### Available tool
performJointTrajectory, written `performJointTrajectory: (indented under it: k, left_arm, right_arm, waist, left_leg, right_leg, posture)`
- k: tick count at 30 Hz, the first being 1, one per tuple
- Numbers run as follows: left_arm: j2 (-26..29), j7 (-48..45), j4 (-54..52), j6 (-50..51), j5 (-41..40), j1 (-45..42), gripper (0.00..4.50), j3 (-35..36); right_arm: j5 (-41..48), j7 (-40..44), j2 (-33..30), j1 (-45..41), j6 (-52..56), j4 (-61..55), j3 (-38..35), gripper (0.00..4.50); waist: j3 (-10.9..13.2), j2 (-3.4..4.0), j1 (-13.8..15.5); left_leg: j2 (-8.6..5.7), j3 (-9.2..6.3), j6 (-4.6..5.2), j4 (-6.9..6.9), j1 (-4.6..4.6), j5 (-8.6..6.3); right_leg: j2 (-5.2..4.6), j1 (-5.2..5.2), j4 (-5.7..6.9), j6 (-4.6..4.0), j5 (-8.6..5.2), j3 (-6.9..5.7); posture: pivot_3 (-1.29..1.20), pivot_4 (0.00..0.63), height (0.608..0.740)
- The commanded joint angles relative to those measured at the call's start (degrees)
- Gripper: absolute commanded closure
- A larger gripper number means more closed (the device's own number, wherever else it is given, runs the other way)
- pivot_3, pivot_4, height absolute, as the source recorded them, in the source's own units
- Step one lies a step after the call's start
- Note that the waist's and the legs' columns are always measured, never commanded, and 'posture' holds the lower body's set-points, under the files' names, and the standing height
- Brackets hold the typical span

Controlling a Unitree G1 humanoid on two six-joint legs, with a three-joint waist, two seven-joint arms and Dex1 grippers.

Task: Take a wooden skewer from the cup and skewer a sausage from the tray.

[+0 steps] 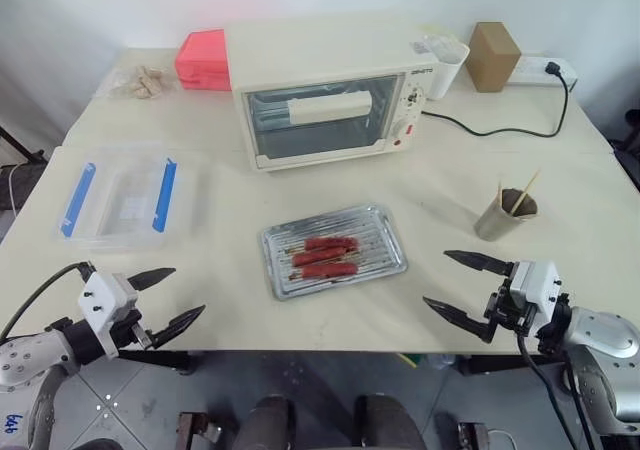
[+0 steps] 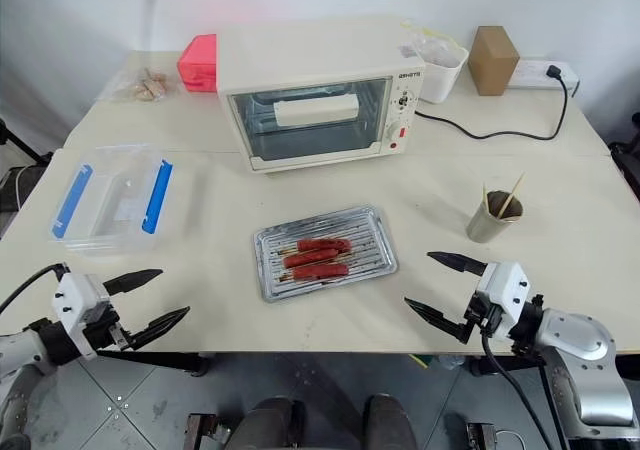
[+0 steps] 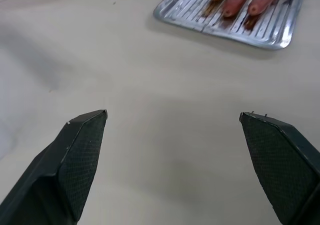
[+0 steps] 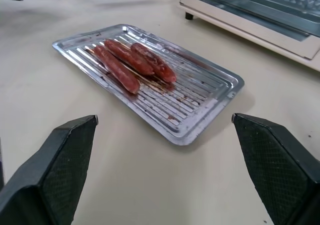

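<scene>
Tray [image 1: 385, 232]: silver, mid-bench, in front of toaster oven [image 1: 330, 95]. Three red sausages [image 1: 326, 256] side by side on it.
Cup [image 1: 503, 215]: grey-brown, right of tray, upright; wooden skewers [image 1: 526, 191] stand in it.
Left claw [image 1: 165, 298]: near bench front edge, well left of tray, jaws wide apart, empty.
Right claw [image 1: 465, 285]: front right, between tray and cup, nearer than both, jaws wide apart, empty.
Bench [image 1: 220, 300]: pale top.
</scene>
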Motion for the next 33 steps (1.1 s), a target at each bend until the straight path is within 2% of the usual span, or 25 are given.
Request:
performJointTrajectory:
  k: [1, 4, 7, 9, 12, 15, 19, 25, 30, 33]
  left_arm:
    - [0.81, -0.5, -2.53, 0.18, -1.57, -1.73, 0.0, -0.24]
    - [1.41, -3.16, -4.61, 0.26, -2.06, -5.15, 0.0, -5.03]
    - [0.77, -6.84, -7.2, 3.92, -7.64, -9.28, 0.0, -9.52]
    - [-0.37, -6.98, -9.13, 7.09, -11.52, -12.19, 0.0, -11.71]
    - [-4.18, -5.96, -10.29, 8.91, -12.07, -19.03, 0.0, -18.35]
    - [-6.0, -6.29, -10.19, 11.67, -13.4, -22.47, 0.0, -21.56]
    - [-5.93, -7.42, -10.12, 14.94, -16.56, -24.14, 0.0, -21.73]
    - [-7.35, -6.55, -7.29, 14.41, -16.56, -27.58, 0.0, -20.7]
    - [-7.82, -5.98, -6.11, 12.39, -14.31, -27.23, 0.0, -20.13]
    - [-7.84, -5.75, -6.19, 11.67, -13.73, -26.47, 0.0, -20.0]
  right_arm:
    - [1.42, -1.09, -0.88, 0.81, 0.19, -1.55, -3.67, 0.02]
    - [2.8, -1.69, -2.6, 3.52, 1.35, -2.73, -8.67, 0.02]
    - [4.15, -1.56, -4.25, 7.66, 2.11, -3.48, -15.05, 0.02]
    - [4.57, -1.84, -4.73, 10.07, 2.12, -3.14, -19.35, 0.02]
    - [3.8, -1.56, -5.14, 15.68, 1.48, 2.28, -28.35, 0.02]
    - [6.51, -2.8, -6.83, 16.93, 7.35, 3.73, -31.74, 0.02]
    - [8.35, -1.05, -13.05, 14.54, 14.44, 2.19, -31.49, 0.02]
    - [6.23, 1.07, -26.08, 8.15, 24.83, 4.57, -28.63, 0.02]
    - [6.26, 1.89, -41.1, -6.86, 37.39, 9.98, -16.54, 0.02]
    - [4.99, 0.99, -44.57, -20.73, 42.02, 13.02, -5.62, 0.02]
  waist:
    - [-0.01, 0.02, 0.01]
    - [-0.01, 0.04, 0.79]
    - [-0.01, 0.05, 1.29]
    - [-0.01, 0.07, 1.29]
    - [0.0, 0.2, 0.24]
    - [0.01, 0.27, 1.4]
    - [0.0, 0.3, -0.21]
    - [0.0, 0.39, 0.14]
    - [0.07, 0.43, 0.04]
    - [0.09, 0.44, 0.02]
  left_leg:
    - [0.0, 0.0, 0.0, 0.0, 0.0, 0.0]
    - [0.0, -0.03, 0.0, 0.01, -0.04, 0.0]
    - [-0.05, 0.0, 0.01, 0.02, -0.05, 0.0]
    - [-0.05, 0.0, 0.01, 0.02, -0.06, 0.0]
    - [0.02, 0.06, 0.0, 0.02, 0.01, 0.0]
    - [-0.2, 0.05, 0.13, 0.07, 0.02, 0.1]
    - [-0.19, 0.23, 0.18, 0.06, 0.1, 0.13]
    - [-0.07, 0.16, 0.16, 0.07, 0.05, 0.14]
    - [-0.22, 0.15, 0.25, 0.16, -0.05, 0.16]
    - [-0.12, 0.04, 0.23, 0.13, -0.09, 0.16]
  right_leg:
    - [0.0, 0.0, 0.0, 0.0, 0.0, 0.0]
    - [-0.01, 0.0, 0.0, 0.0, 0.0, -0.05]
    - [-0.02, 0.01, -0.02, 0.01, 0.0, -0.03]
    - [0.0, 0.01, -0.03, 0.01, 0.01, -0.03]
    - [0.11, 0.03, 0.01, 0.01, 0.01, -0.01]
    - [0.17, 0.09, 0.11, 0.08, 0.04, -0.05]
    - [0.1, 0.1, 0.1, 0.18, 0.09, 0.09]
    - [0.21, 0.08, 0.05, 0.17, 0.09, 0.08]
    - [0.07, 0.04, 0.05, 0.19, 0.1, 0.09]
    - [0.01, 0.02, -0.05, 0.18, 0.09, 0.05]
  posture:
    - [0.0, 0.15, 0.74]
    - [0.0, 0.15, 0.74]
    - [0.0, 0.15, 0.74]
    - [0.0, 0.15, 0.74]
    - [0.0, 0.15, 0.74]
    - [0.0, 0.15, 0.74]
    - [0.0, 0.15, 0.74]
    - [0.0, 0.15, 0.74]
    - [0.0, 0.15, 0.74]
    - [0.0, 0.15, 0.74]
